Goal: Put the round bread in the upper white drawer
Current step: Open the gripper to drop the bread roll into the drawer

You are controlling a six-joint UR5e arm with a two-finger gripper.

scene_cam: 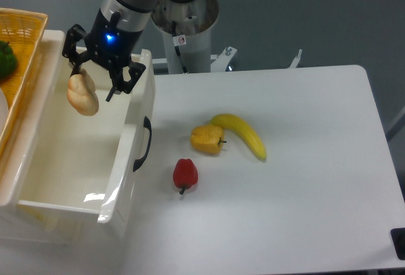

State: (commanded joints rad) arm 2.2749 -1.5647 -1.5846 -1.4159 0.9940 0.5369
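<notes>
The round bread, a pale beige lumpy bun, is over the open inside of the upper white drawer, near its back left. The drawer is pulled out, with its black curved handle on the front. My gripper is directly above the bread. Its fingers are spread: the left fingertip is at the top of the bread, and the right fingertip stands apart from it, with a strip of white drawer showing between them. The bread is in the air, above the drawer floor.
A yellow wicker basket holding a green vegetable stands to the left, behind the drawer. On the white table lie an orange-yellow bell pepper, a banana and a red pepper. The robot's base stands behind the table.
</notes>
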